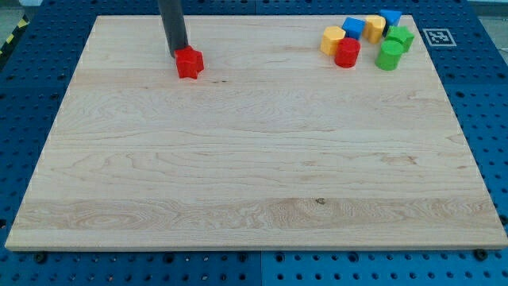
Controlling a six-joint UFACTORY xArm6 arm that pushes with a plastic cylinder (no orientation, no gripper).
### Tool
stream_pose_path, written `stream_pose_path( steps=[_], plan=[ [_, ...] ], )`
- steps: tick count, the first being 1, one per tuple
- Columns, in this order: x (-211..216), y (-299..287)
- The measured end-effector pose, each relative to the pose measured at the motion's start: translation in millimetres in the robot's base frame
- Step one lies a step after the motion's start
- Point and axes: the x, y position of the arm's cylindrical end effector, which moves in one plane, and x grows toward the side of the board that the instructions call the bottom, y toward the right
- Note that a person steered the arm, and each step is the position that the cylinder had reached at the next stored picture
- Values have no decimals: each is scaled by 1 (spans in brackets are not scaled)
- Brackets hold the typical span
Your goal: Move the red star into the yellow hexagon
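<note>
A red star block (pixel 190 63) lies alone near the view's top left of the wooden board. My tip (pixel 180 54) stands just at its upper-left edge, touching or almost touching it. A yellow hexagon block (pixel 332 40) lies far to the right, at the left end of a cluster in the view's top right corner. A wide stretch of board separates the red star from the yellow hexagon.
The cluster also holds a red cylinder (pixel 347 53), a blue block (pixel 353 28), a second yellow block (pixel 374 28), another blue block (pixel 390 17), a green block (pixel 400 36) and a green cylinder (pixel 389 56). The wooden board (pixel 254 175) lies on a blue pegboard table.
</note>
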Motion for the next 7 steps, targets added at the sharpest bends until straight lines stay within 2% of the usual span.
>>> stream_pose_path(
  steps=[3, 5, 7],
  plan=[
    [111, 43],
    [110, 74],
    [73, 74]
  ],
)
